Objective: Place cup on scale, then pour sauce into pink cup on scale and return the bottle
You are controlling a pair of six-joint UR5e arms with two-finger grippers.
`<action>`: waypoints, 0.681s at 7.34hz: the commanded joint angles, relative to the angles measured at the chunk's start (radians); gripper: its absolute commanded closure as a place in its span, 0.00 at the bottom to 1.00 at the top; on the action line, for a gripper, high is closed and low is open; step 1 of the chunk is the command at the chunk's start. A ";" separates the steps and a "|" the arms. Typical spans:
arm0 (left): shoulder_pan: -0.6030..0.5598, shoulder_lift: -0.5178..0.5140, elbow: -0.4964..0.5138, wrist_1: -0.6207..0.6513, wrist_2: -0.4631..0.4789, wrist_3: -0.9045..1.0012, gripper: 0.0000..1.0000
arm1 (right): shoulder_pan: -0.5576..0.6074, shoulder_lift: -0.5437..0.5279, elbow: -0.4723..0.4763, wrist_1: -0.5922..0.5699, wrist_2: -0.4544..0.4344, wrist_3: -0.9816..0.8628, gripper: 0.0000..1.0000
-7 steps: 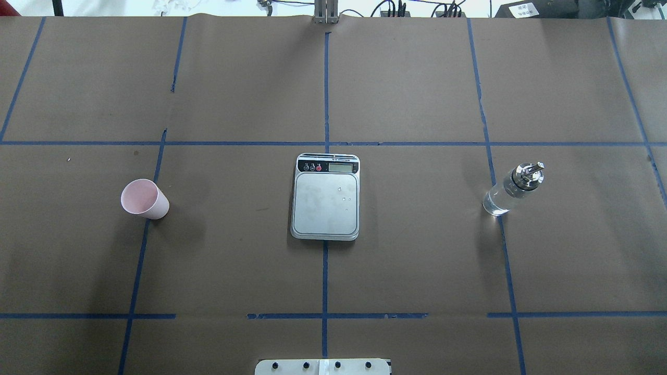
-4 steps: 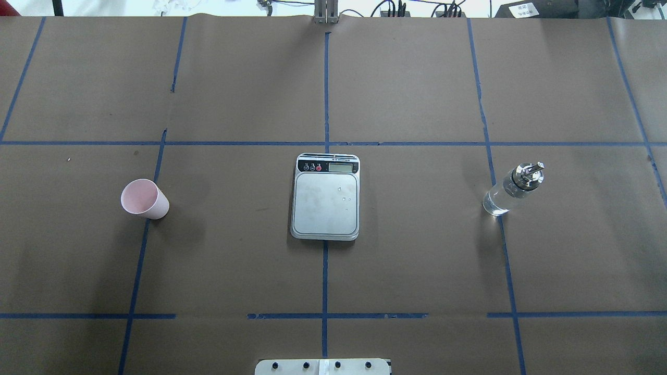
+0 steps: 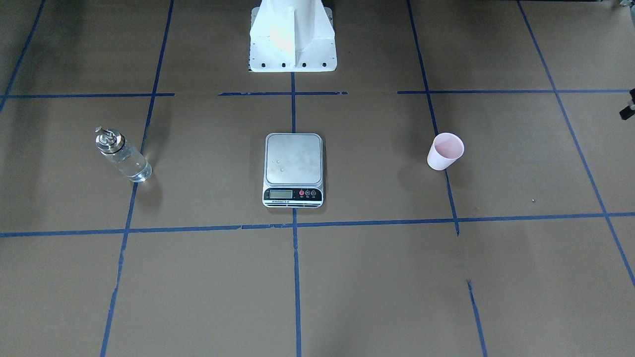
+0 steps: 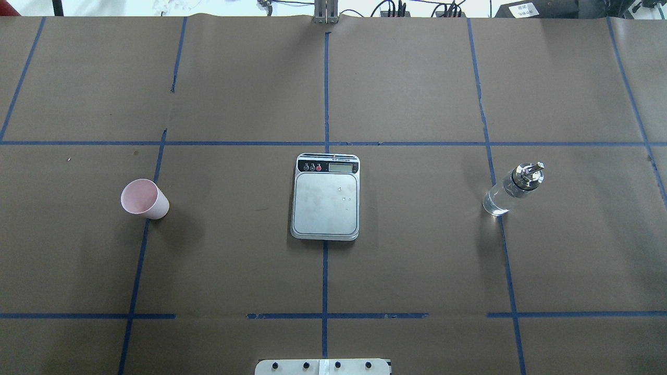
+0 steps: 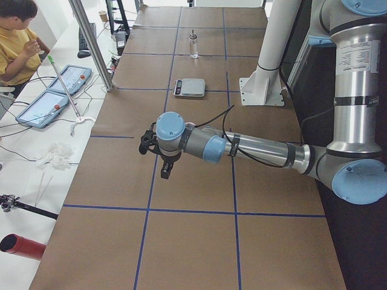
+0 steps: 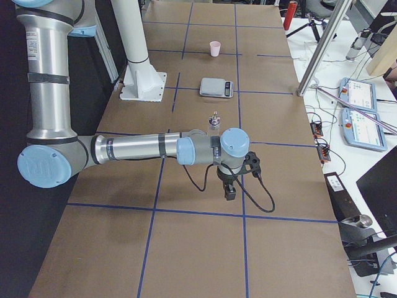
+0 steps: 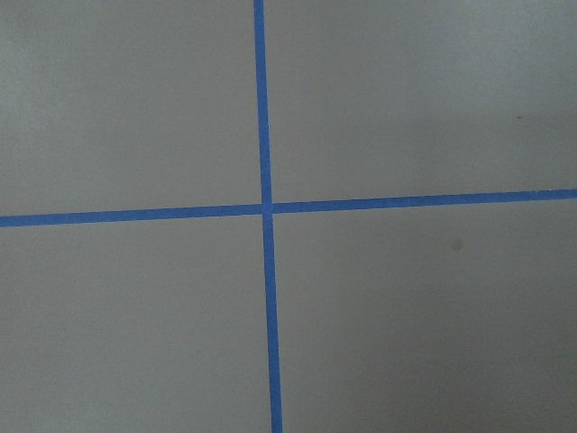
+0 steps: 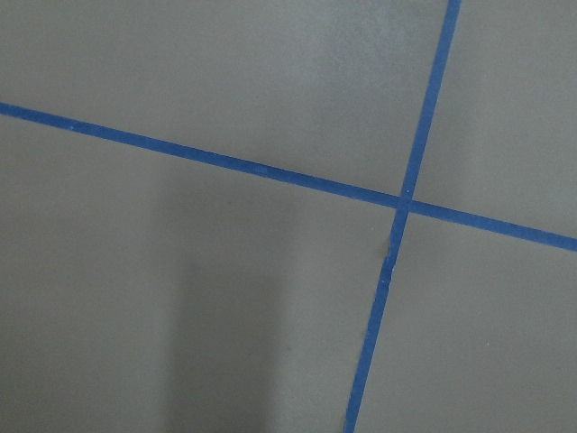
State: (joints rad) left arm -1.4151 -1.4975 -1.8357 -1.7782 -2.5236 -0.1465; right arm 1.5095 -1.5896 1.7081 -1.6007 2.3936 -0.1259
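Observation:
The pink cup [image 4: 143,199] stands upright on the left side of the table, but on the right in the front-facing view [image 3: 445,151]. The scale [image 4: 325,200] lies at the centre with a bare plate [image 3: 292,158]. The glass bottle [image 4: 513,190] with its silver cap stands on the right [image 3: 121,156]; clear liquid shows in it. My left gripper [image 5: 165,170] hangs over the table's left end, well away from the cup. My right gripper [image 6: 229,190] hangs over the right end, near the bottle [image 6: 214,121]. I cannot tell whether either is open or shut. Both wrist views show only brown paper and blue tape.
The robot's white base [image 3: 292,39] stands at the table's near-robot edge behind the scale. Blue tape lines grid the brown paper. A person [image 5: 18,36] sits beyond the far long edge by tablets [image 5: 48,96] and cables.

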 commanded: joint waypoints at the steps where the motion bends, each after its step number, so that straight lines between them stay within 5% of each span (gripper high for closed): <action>1: 0.268 -0.030 -0.053 -0.122 0.047 -0.293 0.00 | 0.000 -0.001 0.014 0.001 -0.001 -0.001 0.00; 5: 0.516 -0.183 0.022 -0.142 0.236 -0.637 0.01 | 0.000 -0.009 0.013 0.001 -0.002 -0.005 0.00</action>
State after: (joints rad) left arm -0.9657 -1.6263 -1.8566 -1.9168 -2.3355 -0.6998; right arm 1.5094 -1.5937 1.7242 -1.5996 2.3920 -0.1302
